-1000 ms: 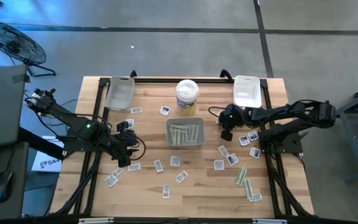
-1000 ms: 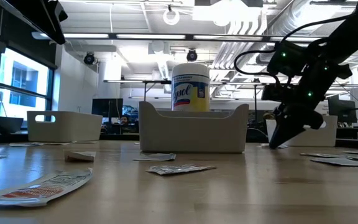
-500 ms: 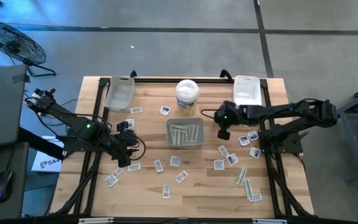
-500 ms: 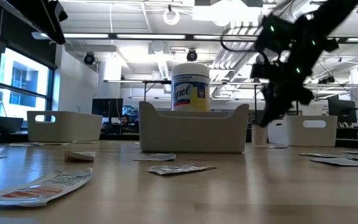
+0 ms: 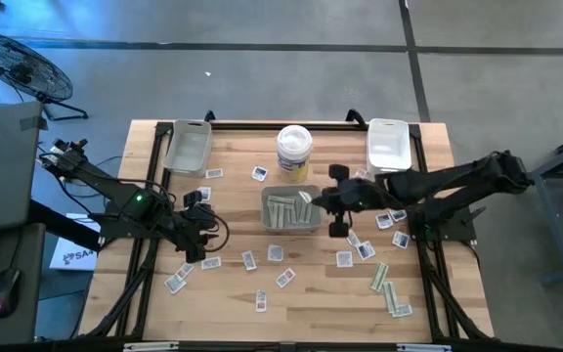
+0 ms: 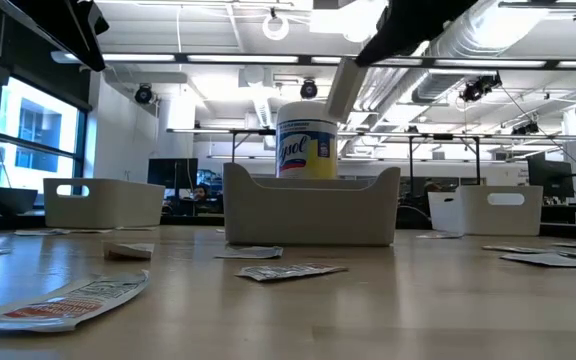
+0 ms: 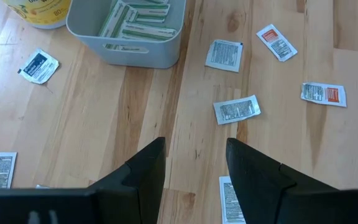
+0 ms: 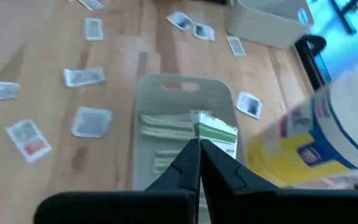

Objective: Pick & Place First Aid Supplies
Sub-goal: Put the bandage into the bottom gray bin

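Step in hand: carrying a strip packet to the grey tray; by my reading this is the delivery leg of one pick-and-place round.
Right gripper (image 8: 199, 144): jaws pinched shut on a long narrow strip packet (image 8: 215, 134) with a green band, hanging over the grey tray (image 5: 313, 226) at the counter's middle.
Grey tray contents: several long pale strips already lie inside, side by side.
Left gripper (image 7: 194, 163): jaws standing part open, holding nothing, waiting low over the left part of the counter (image 5: 233, 303).
Loose supplies: small square packets (image 5: 276, 253) lie scattered in front of the tray; more strip packets (image 5: 379, 277) sit near the right front of the counter.
Other things: a tall tub of wipes (image 5: 294, 151) stands just behind the grey tray; two white bins sit at the back corners.
Next move calls for: lowering the packet within the tray walls, roughly in line with the strips there, then parting the jaws.
Watch for: the packet catching on the tray rim or clinging to one finger.
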Controlling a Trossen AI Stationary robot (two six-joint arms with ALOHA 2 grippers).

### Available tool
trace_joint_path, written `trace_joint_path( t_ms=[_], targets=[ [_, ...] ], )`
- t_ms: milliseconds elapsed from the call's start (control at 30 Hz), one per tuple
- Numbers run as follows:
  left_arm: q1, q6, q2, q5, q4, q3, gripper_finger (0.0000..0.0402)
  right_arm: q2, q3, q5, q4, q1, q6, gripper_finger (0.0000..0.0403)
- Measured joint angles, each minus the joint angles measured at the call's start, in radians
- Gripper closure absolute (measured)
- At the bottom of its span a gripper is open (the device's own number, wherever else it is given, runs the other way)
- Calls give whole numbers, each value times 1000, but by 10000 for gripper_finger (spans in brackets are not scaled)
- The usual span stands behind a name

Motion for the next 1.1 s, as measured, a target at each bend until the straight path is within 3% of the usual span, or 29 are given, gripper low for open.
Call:
trace_joint_path(
  t_ms=[233,467,733,900,1100],
  targets=[
    [0,0,0,0,0,0,236,159,1,70,30,52,4,400],
    [0,0,0,0,0,0,236,361,0,88,53,2,1,402],
    [0,0,0,0,0,0,236,413,8,109,46,-11,-25,358],
    [0,0,0,0,0,0,236,406,102,108,-64,11,13,300],
    [0,0,0,0,0,0,236,405,299,53,-395,115,183,269]
  ],
)
